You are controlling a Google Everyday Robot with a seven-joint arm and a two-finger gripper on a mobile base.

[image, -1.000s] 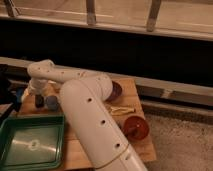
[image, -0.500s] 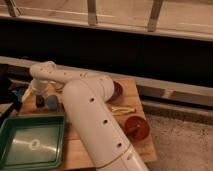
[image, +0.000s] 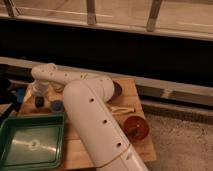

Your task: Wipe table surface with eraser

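Note:
The light brown wooden table surface fills the middle of the camera view. My white arm runs from the bottom centre up to the far left of the table. There the gripper points down, close over the wood, and stands open. A small dark shape sits right under it. I cannot tell whether that shape is the eraser or the gripper's own tips. No eraser shows clearly anywhere else.
A green tray lies at the front left corner. Near the gripper are a blue item and another blue one. A red-brown bowl, a pale yellow piece and a purple object lie right of the arm.
The gripper and forearm have drifted slightly to the right over the table's left end. One blue item near the gripper has moved slightly right and toward the front.

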